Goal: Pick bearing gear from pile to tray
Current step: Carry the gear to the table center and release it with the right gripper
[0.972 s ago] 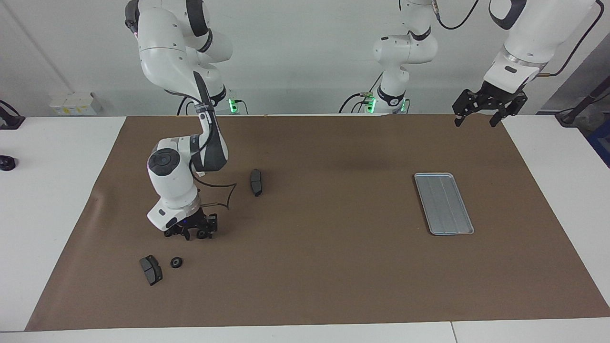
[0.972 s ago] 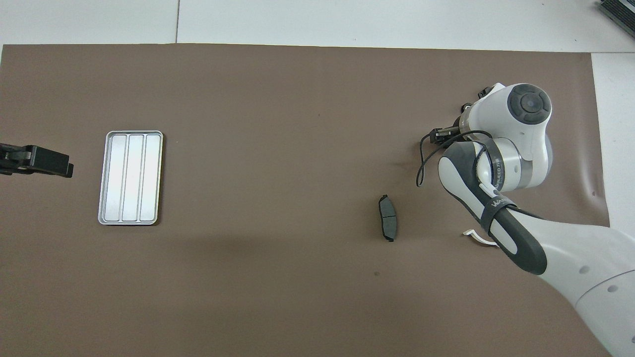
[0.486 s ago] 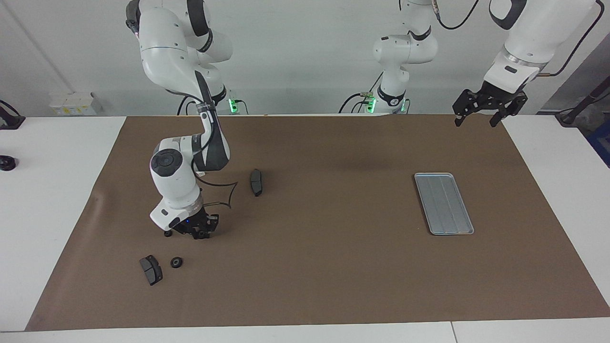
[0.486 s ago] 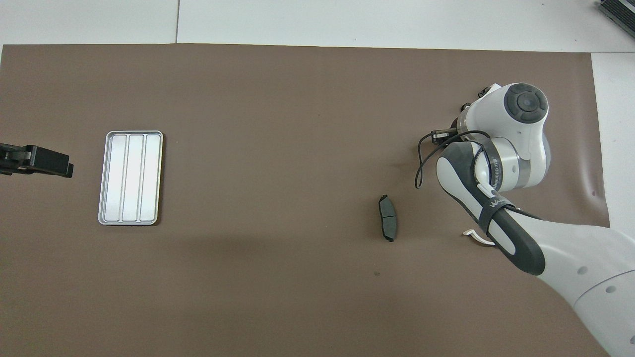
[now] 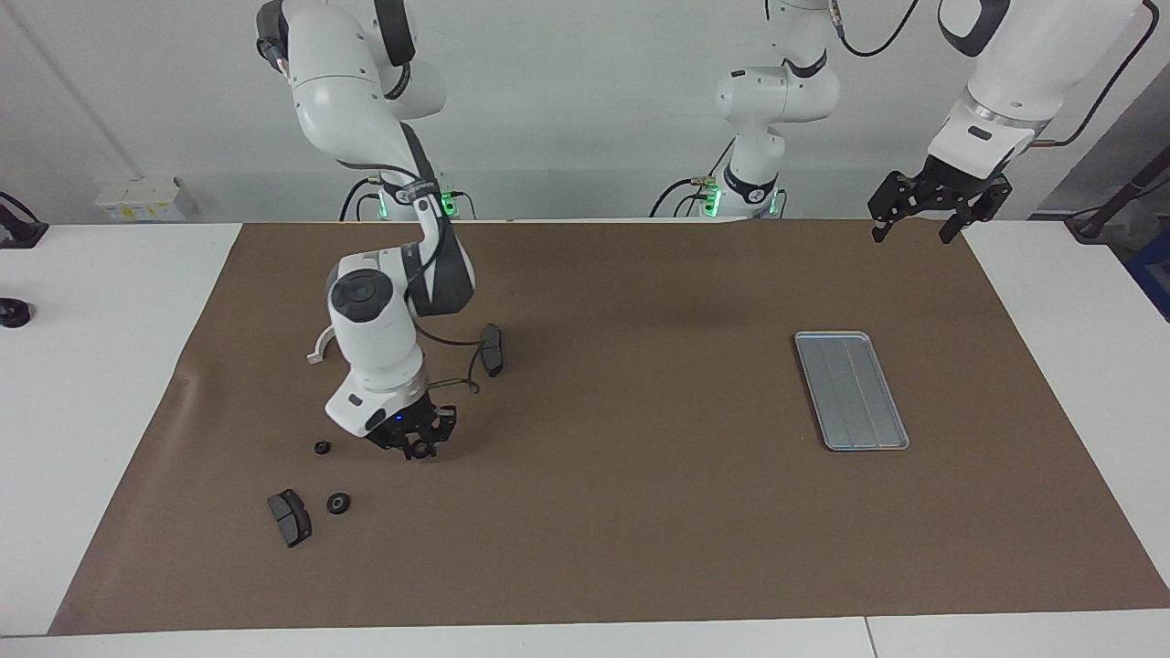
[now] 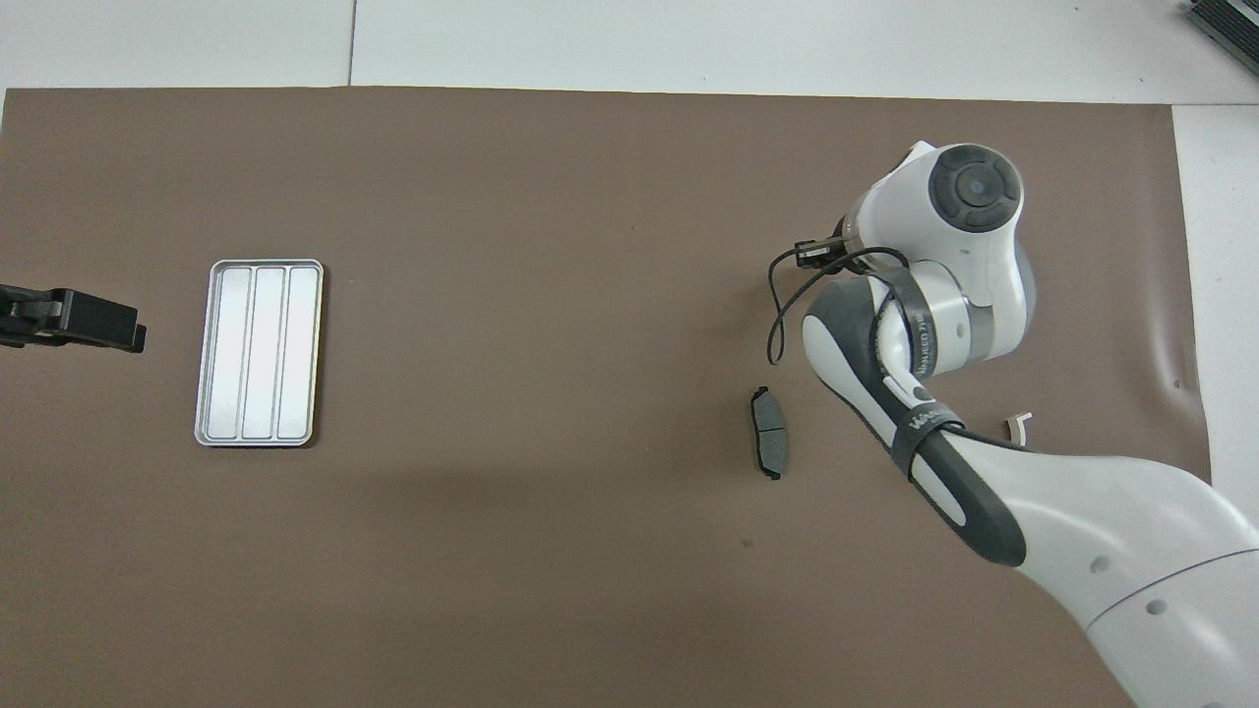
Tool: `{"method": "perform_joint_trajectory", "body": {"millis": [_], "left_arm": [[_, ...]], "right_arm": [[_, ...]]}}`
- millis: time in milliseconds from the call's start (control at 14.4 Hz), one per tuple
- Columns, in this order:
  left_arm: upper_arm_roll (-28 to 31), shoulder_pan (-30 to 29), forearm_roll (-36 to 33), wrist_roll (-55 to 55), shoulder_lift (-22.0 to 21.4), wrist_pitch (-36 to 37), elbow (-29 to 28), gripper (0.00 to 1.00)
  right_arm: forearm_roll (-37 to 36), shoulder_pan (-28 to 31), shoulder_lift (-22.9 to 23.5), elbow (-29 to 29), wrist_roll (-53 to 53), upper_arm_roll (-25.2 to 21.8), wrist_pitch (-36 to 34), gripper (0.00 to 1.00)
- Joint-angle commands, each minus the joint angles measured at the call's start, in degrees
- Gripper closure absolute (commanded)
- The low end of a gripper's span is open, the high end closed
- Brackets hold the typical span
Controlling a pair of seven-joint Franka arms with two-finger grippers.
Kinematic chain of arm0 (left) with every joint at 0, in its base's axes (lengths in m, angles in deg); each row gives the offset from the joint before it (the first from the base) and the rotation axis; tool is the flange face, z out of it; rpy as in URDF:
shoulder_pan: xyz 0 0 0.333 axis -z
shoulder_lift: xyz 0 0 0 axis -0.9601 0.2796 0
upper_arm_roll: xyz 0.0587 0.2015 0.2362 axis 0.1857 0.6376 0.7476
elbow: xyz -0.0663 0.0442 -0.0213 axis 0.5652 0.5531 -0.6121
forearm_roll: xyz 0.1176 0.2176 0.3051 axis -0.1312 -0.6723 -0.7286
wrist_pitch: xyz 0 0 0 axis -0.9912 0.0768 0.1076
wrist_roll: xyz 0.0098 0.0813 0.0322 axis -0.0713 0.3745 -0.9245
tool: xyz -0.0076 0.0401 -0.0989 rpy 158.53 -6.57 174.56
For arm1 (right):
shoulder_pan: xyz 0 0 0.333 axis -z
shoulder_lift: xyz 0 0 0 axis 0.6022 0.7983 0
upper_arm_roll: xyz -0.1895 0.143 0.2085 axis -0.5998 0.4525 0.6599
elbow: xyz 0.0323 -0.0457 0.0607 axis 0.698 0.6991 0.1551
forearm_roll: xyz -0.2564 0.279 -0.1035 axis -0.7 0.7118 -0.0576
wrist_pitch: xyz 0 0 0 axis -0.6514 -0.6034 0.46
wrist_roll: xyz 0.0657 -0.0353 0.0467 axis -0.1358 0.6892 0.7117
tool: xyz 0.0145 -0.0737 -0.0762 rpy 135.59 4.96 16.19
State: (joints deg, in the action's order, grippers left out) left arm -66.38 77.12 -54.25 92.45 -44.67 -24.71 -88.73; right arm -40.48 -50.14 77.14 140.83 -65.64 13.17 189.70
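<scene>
The left gripper hung with its fingers spread open over the side of the brown mat at the left arm's end of the desk, that arm waiting. The right gripper sat low over the mat, and whether it was closed on anything could not be told. Near it lay two small bearing gears and a brake pad, with a second pad nearer to the robots. The tray lay flat toward the left arm's end, well apart from them.
</scene>
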Motion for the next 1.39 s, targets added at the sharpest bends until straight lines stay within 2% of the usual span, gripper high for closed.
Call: {"method": "perform_joint_trajectory", "body": {"millis": [0, 278, 417, 694, 972, 1111, 1181, 1250, 1319], "left_arm": [[-0.26, -0.55, 0.31, 0.43, -1.86, -0.66, -1.98, 0.00], [-0.26, -0.55, 0.31, 0.34, -1.86, -0.48, -2.06, 0.00], [-0.26, -0.55, 0.31, 0.43, -1.86, -0.48, -2.06, 0.00], [-0.26, -0.55, 0.31, 0.43, -1.86, -0.57, -2.06, 0.00], [-0.26, -0.55, 0.31, 0.43, -1.86, -0.48, -2.06, 0.00], [-0.26, -0.55, 0.31, 0.43, -1.86, -0.48, -2.06, 0.00], [-0.26, -0.55, 0.31, 0.43, -1.86, -0.57, -2.06, 0.00], [-0.26, -0.46, 0.31, 0.34, -1.86, -0.92, -2.06, 0.00], [-0.26, -0.46, 0.31, 0.34, -1.86, -0.92, -2.06, 0.00]], "right_arm": [[-0.64, -5.42, 2.24, -3.29, -6.15, -0.03, -0.34, 1.00], [0.23, -12.36, 2.86, -4.61, -14.58, -0.03, 7.29, 1.00], [0.41, -14.74, 3.03, -4.53, -17.57, 0.15, 8.80, 1.00], [0.32, -20.10, 5.84, -4.00, -23.91, 0.24, 16.52, 1.00], [1.46, -23.71, 5.67, -3.83, -27.06, 0.33, 16.36, 1.00], [1.55, -25.12, 5.67, -3.39, -30.50, 0.32, 15.84, 0.39], [1.64, -25.47, 5.50, -3.04, -31.38, 0.32, 15.66, 0.24], [1.55, -25.47, 5.49, -3.03, -32.09, 0.32, 15.05, 0.02], [1.55, -25.47, 5.32, -3.21, -32.18, 0.32, 14.26, 0.00]]}}
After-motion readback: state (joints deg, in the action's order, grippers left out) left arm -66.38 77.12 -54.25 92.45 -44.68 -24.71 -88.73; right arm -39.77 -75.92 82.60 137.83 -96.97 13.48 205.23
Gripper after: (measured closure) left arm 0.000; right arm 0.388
